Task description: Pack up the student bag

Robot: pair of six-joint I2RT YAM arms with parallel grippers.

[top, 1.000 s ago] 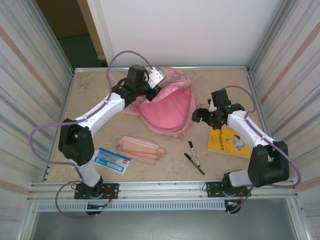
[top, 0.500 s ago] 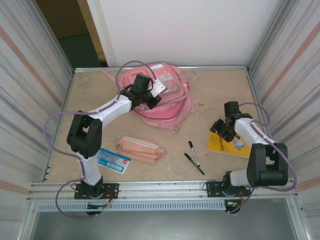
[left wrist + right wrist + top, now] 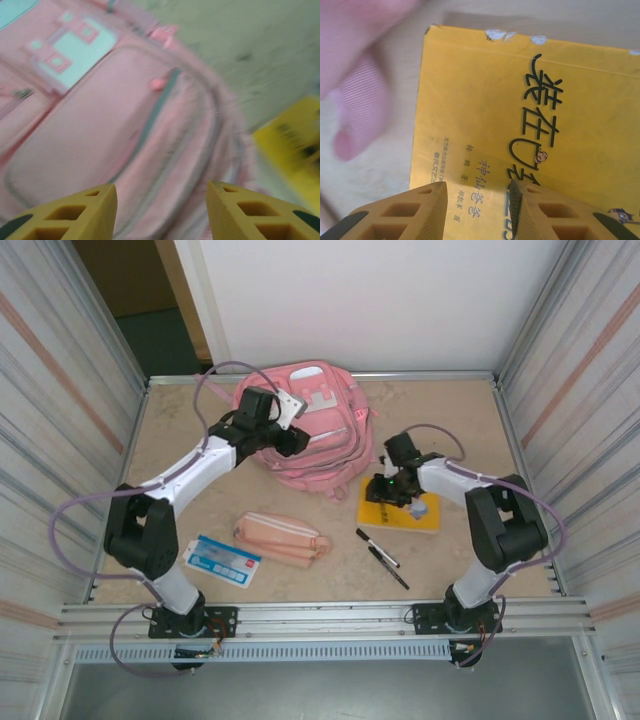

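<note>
the student bag [image 3: 330, 435] lies front-up just beside a yellow book [image 3: 385, 516].

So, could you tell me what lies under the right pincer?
A yellow book, flat on the table beside the student bag. Anything beneath the book is covered.

From the near edge, the top camera looked down over the table [image 3: 180, 430]. Both wrist cameras sat close: left above the pink bag [image 3: 100, 125], right above the yellow book [image 3: 485, 100], which both caught.
</note>
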